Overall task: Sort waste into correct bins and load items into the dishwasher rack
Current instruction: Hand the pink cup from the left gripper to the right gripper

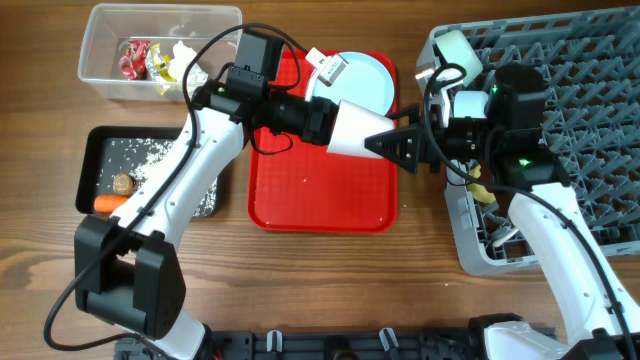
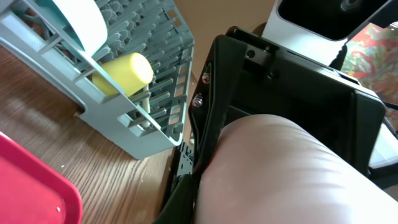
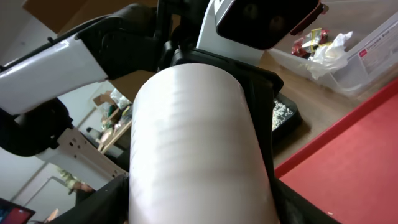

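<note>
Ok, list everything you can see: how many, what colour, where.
dishwasher rack: one, grey, right side
yellow cup: one, inside the rack
bowl: one seen, light blue, rack's far left corner
red tray: one, centre
plate: one, light blue, red tray's far end
pink cup: one, between both pincers
clear tub: one, far left
wrappers: at least two, red and yellow, in tub
tissue: one, white, in tub
black tray: one, left
rice grains: many, white, black tray
food lump: one, brown, black tray
carrot: one, orange, black tray
left pincer: one, black, gripping pink cup
right pincer: one, black, flanking cup, grip unclear
</note>
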{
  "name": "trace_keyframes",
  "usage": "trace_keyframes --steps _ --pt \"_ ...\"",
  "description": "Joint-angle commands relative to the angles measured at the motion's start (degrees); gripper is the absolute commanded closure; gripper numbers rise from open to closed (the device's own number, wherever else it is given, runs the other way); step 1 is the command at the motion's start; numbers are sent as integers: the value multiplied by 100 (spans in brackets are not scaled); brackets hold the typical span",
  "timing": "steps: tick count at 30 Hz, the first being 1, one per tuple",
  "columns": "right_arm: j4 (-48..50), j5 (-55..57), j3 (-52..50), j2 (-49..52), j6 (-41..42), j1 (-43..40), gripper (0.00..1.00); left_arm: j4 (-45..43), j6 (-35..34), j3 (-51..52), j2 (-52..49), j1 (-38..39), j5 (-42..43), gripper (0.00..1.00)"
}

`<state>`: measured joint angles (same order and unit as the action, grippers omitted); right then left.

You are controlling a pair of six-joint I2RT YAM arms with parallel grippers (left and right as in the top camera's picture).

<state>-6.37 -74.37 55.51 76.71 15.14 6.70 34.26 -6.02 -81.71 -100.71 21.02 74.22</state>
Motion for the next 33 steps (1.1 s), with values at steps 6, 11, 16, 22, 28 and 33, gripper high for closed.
trace_keyframes --steps 6,11,16,22,28,33 --pt "-31 105 -9 46 28 26 47 -153 131 -4 -35 -17 -85 92" --pt "-26 109 -9 46 20 26 49 -195 131 -4 -35 -17 -85 59" --pt "-24 122 -9 46 2 20 49 -195 133 -4 -35 -20 -85 50" --pt "-24 160 -9 46 -13 17 49 -190 131 -4 -35 -20 -219 50" --pt "-31 278 -9 46 -13 -127 49 -186 133 -4 -35 -31 -468 45" --pt "-61 278 -9 46 -15 -457 49 -144 131 -4 -35 -31 -931 39"
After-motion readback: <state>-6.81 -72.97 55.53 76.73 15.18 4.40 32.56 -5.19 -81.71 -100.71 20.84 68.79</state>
